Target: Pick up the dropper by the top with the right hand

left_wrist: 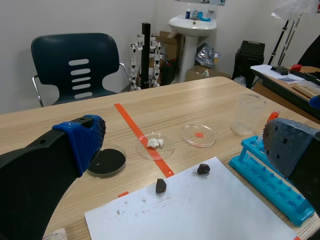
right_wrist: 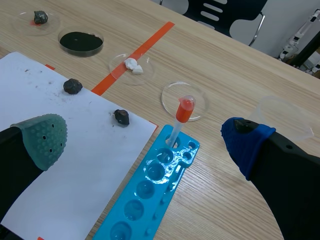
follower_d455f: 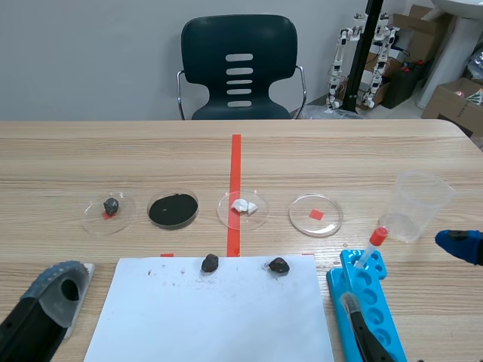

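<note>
Right gripper (right_wrist: 145,142) hangs above the blue rack (right_wrist: 150,207) with its fingers spread wide. One pad sits over the rack's near side by the white sheet (right_wrist: 75,150), the other out past the rack's far side, and nothing is between them.

The dropper (right_wrist: 178,123) stands in a hole at the rack's far end. It leans a little away from the rack, with its clear stem down in the hole and its red bulb (right_wrist: 185,108) uppermost and free on every side.

It looks very light, and the stem looks thin, stiff and probably brittle. The bulb is likely soft rubber that gives under the pads, so a hard squeeze would flatten it and could let it slip. The best hold seems to be across the bulb, low toward its neck, with a gentle closing. Lifting along the stem's lean should keep the rack from tipping or coming up with it.

Just beyond the rack's far end lies an empty petri dish (right_wrist: 167,97), and a clear plastic cup (right_wrist: 285,117) stands off to the rack's far side, near enough to knock. A dark stone (right_wrist: 121,117) rests on the sheet beside the rack.

Well away from the rack, the left gripper (left_wrist: 182,142) also has its fingers spread and holds nothing.
</note>
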